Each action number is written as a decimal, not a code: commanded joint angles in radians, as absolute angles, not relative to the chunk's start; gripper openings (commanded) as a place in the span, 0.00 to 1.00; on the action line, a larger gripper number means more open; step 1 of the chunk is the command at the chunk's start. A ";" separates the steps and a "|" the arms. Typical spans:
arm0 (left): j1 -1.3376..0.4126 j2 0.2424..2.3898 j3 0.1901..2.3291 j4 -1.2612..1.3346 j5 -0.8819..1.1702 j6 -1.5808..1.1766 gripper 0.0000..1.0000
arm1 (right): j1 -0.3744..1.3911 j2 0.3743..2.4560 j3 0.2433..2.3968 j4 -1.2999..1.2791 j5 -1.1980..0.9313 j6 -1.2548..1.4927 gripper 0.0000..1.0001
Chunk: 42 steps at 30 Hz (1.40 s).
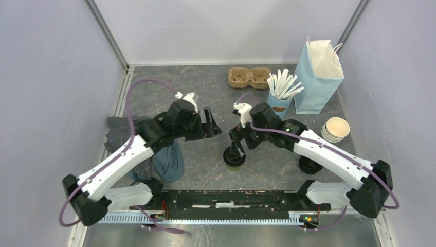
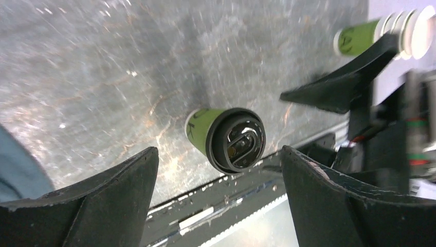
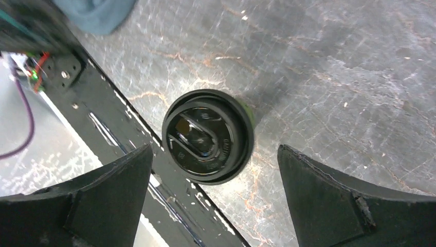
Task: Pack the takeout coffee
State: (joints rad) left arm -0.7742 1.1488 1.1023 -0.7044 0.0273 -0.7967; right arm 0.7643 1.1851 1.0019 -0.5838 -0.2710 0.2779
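A: Coffee, position?
B: The takeout coffee is upright on the table with its black lid on, close to the front rail, between the two arms

A: Right claw?
B: The right gripper is over the lid. Its fingers are spread wide on either side of the cup, with a gap on both sides. Holding nothing

A: Left?
B: The left gripper is also wide open and empty, off to the cup's left and facing it

A: Bag?
B: The blue bag stands at back right, well apart from the cup
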 commanded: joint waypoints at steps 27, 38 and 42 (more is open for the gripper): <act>-0.768 0.933 1.074 -0.800 -0.237 -0.822 0.94 | 1.149 1.466 1.206 -0.801 0.211 0.219 0.87; -0.767 0.913 1.064 -0.812 -0.236 -0.824 0.95 | 1.195 1.494 1.140 -0.787 0.242 0.237 0.68; -0.767 0.908 1.062 -0.813 -0.236 -0.825 0.95 | 1.223 1.505 1.093 -0.778 0.262 0.248 0.66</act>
